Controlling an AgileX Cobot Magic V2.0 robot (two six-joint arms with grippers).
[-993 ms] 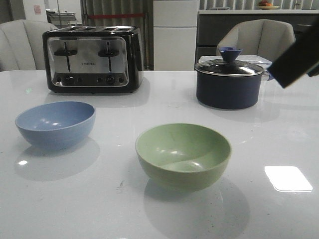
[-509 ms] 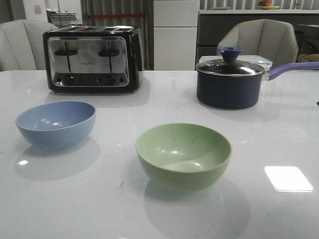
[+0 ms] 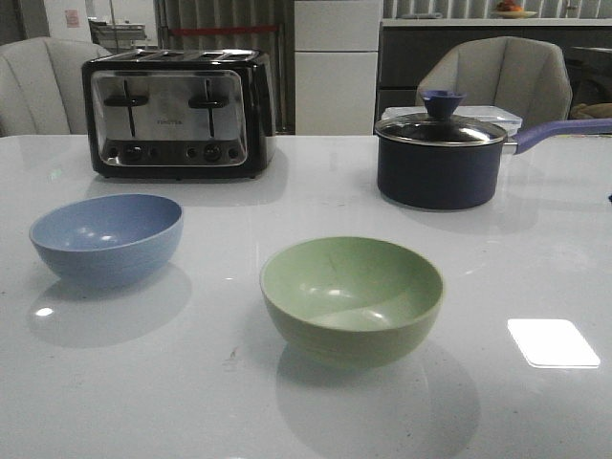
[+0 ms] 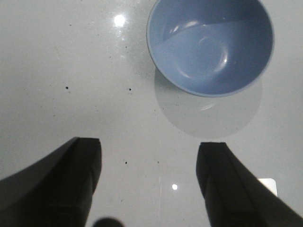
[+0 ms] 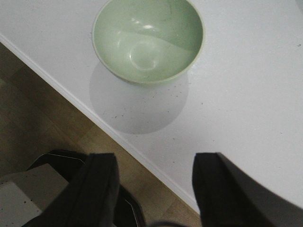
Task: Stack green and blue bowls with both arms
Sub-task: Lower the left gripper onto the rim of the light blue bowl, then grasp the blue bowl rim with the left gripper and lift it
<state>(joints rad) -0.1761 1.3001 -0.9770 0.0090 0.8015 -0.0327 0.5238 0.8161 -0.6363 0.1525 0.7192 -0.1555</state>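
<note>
My left pincer (image 4: 149, 182) hangs released over the bench (image 3: 191, 382), nothing between its prongs, with the blue bowl (image 4: 210, 45) ahead of it and apart. My right pincer (image 5: 151, 189) is likewise spread wide and empty, out past the bench edge, the green bowl (image 5: 148, 40) ahead. In the front view the blue bowl (image 3: 106, 237) sits to the left and the green bowl (image 3: 352, 297) near the middle, well apart, both upright. The risk I judge: these smooth rims could slip from a shallow grip, or a prong could nudge a bowl across the glossy top. The green bowl lies near the edge, so a shove could tip it off.
</note>
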